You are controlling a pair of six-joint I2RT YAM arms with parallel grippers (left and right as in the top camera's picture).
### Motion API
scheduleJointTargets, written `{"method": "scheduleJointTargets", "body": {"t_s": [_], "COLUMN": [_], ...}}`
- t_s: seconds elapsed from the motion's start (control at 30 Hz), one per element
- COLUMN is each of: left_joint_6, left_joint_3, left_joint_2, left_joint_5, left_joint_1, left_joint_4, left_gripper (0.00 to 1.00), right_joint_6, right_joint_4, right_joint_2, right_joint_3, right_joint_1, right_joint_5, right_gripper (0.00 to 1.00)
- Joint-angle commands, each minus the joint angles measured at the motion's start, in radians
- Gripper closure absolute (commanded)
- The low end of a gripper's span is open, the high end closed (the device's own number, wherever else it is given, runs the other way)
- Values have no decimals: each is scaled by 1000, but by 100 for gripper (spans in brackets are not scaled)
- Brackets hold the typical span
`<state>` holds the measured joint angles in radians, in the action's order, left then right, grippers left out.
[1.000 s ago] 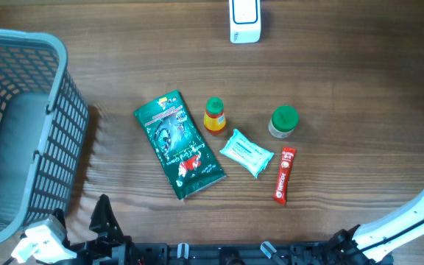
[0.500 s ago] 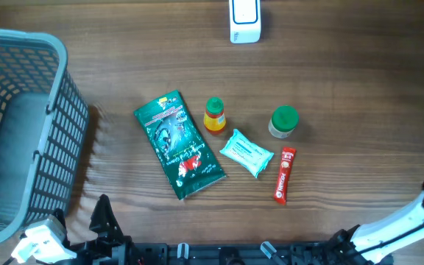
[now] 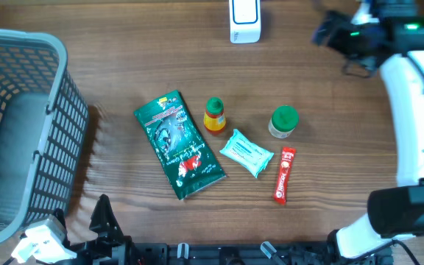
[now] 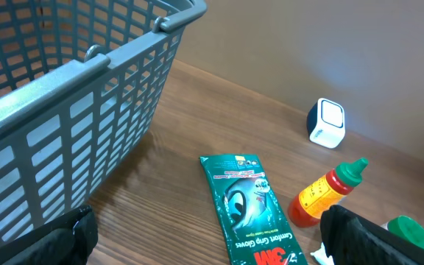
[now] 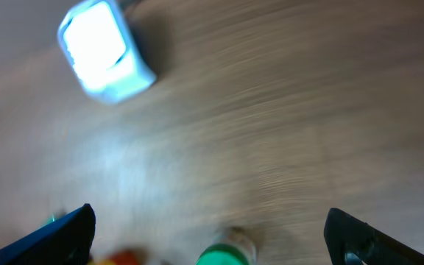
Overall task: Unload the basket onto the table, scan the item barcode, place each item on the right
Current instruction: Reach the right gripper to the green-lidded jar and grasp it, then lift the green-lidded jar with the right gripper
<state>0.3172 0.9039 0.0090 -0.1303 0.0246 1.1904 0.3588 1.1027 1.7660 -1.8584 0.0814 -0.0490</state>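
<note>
Nothing of the scan is seen to be done. No item is held and none is presented to the scanner, which stands alone at the far edge of the counter. The candidates are gathered mid-counter, well apart from it: a green pouch, an orange bottle, a green-lidded jar, a wipes packet and a red stick sachet. Which one is meant cannot be told. Picking, carrying to the scanner and turning the barcode toward it are judged to be left. The right arm is stretched from its near base to the far right corner, its wrist raised beside the scanner. The right jaws are spread wide and nothing is gripped, though the right wrist view is blurred. The left arm is folded low at the near edge beside the basket. The left jaws are likewise held fully apart and empty, pointed toward the pouch and bottle.
</note>
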Motion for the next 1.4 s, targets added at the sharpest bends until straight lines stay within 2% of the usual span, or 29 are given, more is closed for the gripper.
{"method": "scheduleJointTargets", "body": {"t_s": [0.0,0.17,0.27,0.47,0.67,1.03,1.17,1.2,1.27,1.33,1.37], "left_joint_6": [6,6,6,6,6,6,6,6,6,6,6], "left_joint_3": [-3,-3,-3,-3,-3,-3,-3,-3,-3,-3,-3], "left_joint_2": [-3,-3,-3,-3,-3,-3,-3,-3,-3,-3,-3], "left_joint_5": [-2,-2,-2,-2,-2,-2,-2,-2,-2,-2,-2], "left_joint_1": [-7,-7,-7,-7,-7,-7,-7,-7,-7,-7,-7], "left_joint_4": [-1,-1,-1,-1,-1,-1,-1,-1,-1,-1,-1], "left_gripper": [0,0,0,0,0,0,0,0,0,0,0], "right_joint_6": [-150,-150,-249,-243,-167,-121,-120,-120,-120,-119,-120], "right_joint_4": [25,129,180,237,161,-27,-74,-77,-74,-70,-71], "right_joint_2": [69,158,222,314,317,318,319,319,319,319,319], "right_joint_3": [8,9,9,41,214,397,397,397,397,397,397], "right_joint_1": [82,118,141,187,188,190,190,190,190,190,190], "right_joint_5": [10,-1,-40,17,21,4,4,5,5,4,4], "right_gripper": [0,1,0,0,0,1,17,26,31,29,15]}}
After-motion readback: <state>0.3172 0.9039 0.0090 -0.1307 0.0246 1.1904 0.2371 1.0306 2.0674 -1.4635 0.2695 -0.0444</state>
